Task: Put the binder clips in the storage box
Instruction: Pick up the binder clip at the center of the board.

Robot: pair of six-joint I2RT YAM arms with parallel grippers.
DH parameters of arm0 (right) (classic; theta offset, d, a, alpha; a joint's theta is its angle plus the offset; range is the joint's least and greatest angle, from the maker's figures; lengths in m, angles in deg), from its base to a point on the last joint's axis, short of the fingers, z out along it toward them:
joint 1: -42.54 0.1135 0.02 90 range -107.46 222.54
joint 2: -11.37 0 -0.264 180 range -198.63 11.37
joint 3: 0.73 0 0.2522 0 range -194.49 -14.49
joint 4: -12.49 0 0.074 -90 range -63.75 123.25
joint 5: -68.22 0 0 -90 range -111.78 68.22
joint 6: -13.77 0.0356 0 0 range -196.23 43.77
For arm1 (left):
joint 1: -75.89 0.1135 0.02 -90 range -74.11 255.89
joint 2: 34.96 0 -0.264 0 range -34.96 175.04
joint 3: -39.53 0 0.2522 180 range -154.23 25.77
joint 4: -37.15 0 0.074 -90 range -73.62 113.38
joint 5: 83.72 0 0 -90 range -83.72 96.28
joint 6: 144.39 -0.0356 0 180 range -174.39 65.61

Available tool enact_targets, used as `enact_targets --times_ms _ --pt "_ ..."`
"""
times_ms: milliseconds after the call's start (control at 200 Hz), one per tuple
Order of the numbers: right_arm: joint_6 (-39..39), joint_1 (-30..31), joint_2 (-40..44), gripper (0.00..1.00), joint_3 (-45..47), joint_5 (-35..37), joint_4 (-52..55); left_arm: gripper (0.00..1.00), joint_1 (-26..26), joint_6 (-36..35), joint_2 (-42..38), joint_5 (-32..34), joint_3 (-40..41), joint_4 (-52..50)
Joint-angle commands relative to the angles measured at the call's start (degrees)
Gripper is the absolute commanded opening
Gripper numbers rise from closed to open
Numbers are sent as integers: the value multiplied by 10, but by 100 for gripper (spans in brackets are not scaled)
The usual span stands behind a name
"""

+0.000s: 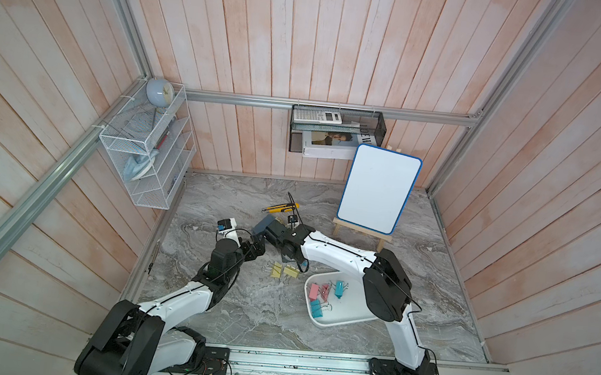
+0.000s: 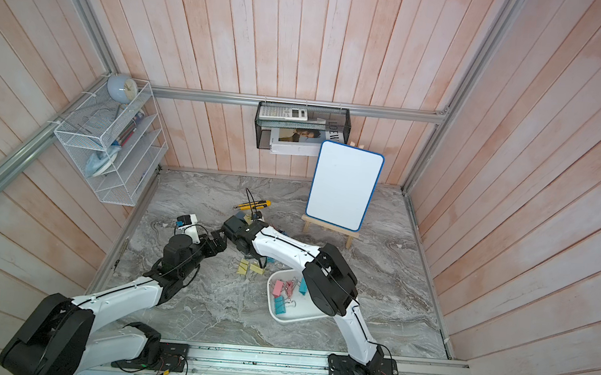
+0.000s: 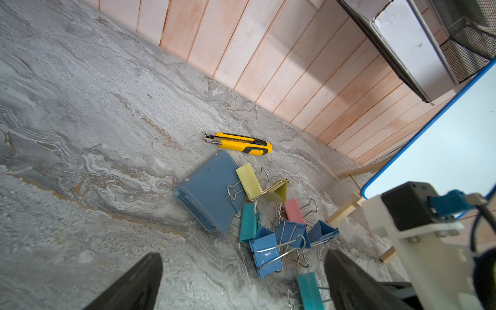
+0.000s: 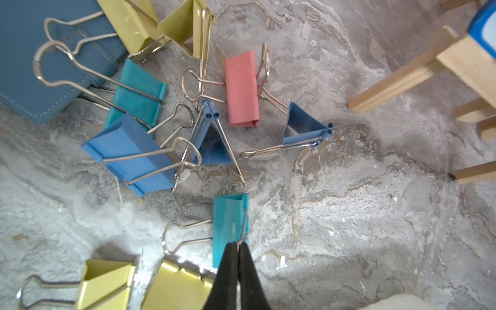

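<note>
clips sit in two places. a few pink and teal binder clips [image 1: 318,297] lie inside the storage box [image 1: 338,323], the white tray on the marble table [image 1: 249,315], partly under the right arm [image 1: 383,283]. two yellow clips [image 1: 283,270] rest on the table just beside the box. the others form a loose pile [image 4: 134,150] of blue, teal, pink and yellow. between that pile and the yellow pair lies the teal clip [image 4: 230,228]. we see the right gripper [image 4: 238,243] with its tips pressed together on that clip's thin wire handle. the left gripper [image 3: 243,256] hangs near the pile, jaws wide apart. a blue-grey pad [image 3: 209,198] touches the pile, with one yellow clip's handle lying over it. beyond it we see a utility knife [image 3: 239,143]. a whiteboard [image 1: 379,188] stands on an easel [image 1: 360,229] further back.
</note>
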Motion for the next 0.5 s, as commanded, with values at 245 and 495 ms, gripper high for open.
enact_targets --times_ms 245,495 --pt "4 15 194 0 142 11 -122 100 3 6 9 -12 6 19" --pt "30 16 411 0 336 -28 -270 100 3 6 11 -21 5 24"
